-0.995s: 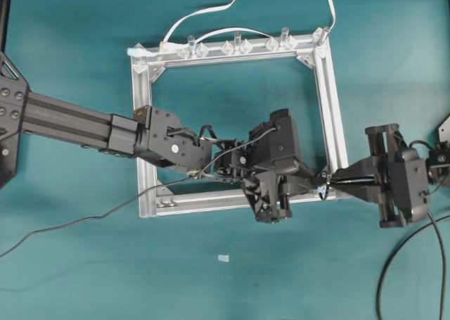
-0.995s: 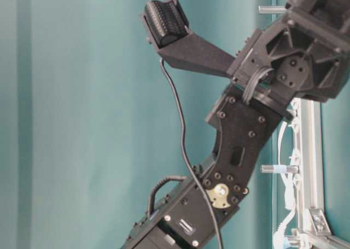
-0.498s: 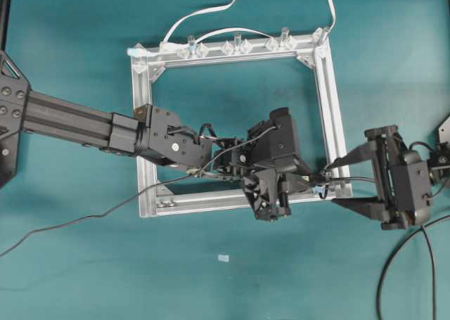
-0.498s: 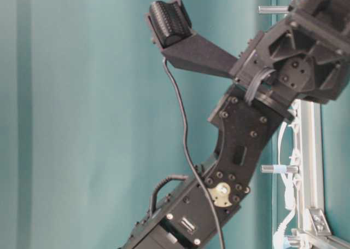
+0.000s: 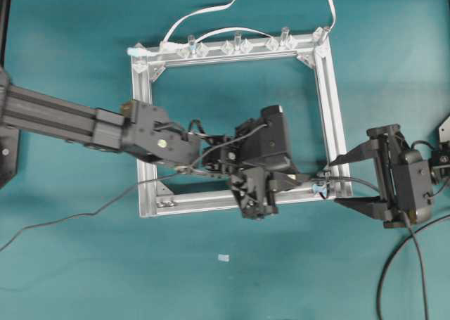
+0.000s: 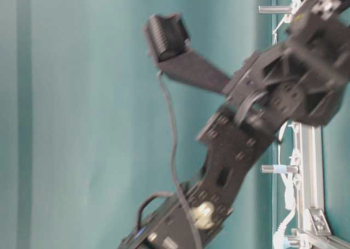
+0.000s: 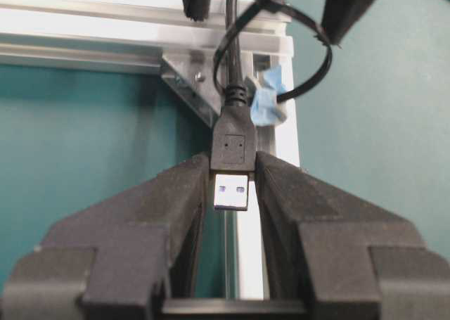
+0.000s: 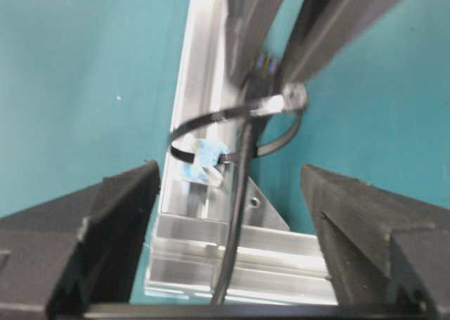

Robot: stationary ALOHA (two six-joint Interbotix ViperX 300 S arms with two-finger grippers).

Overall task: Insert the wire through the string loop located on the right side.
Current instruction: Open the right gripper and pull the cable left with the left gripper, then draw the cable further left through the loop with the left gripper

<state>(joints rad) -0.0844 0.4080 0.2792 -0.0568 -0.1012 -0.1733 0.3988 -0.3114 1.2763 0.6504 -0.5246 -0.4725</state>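
Note:
In the left wrist view my left gripper [image 7: 233, 171] is shut on the wire's black plug [image 7: 233, 145], whose metallic tip points back between the fingers. From the plug the wire [image 7: 233, 53] runs up through the string loop [image 7: 320, 49], a thin dark ring tied by blue tape to the frame's corner. My right gripper [image 8: 230, 172] stands open. The wire [image 8: 235, 221] passes between its fingers untouched, up to the string loop [image 8: 211, 119]. From overhead, the left gripper [image 5: 304, 181] is just inside the frame's lower right corner and the right gripper [image 5: 333, 183] just outside it.
The aluminium frame [image 5: 330, 102] lies flat on the teal table. Clear clips [image 5: 235, 47] and white flat cables [image 5: 204, 14] sit along its far rail. A small pale scrap [image 5: 223, 257] lies in front of the frame. Black leads [image 5: 383, 278] trail at the lower right.
The right gripper opened and let go of the wire. The left arm has drawn back to the left with the plug in its grip, pulling wire through the loop.

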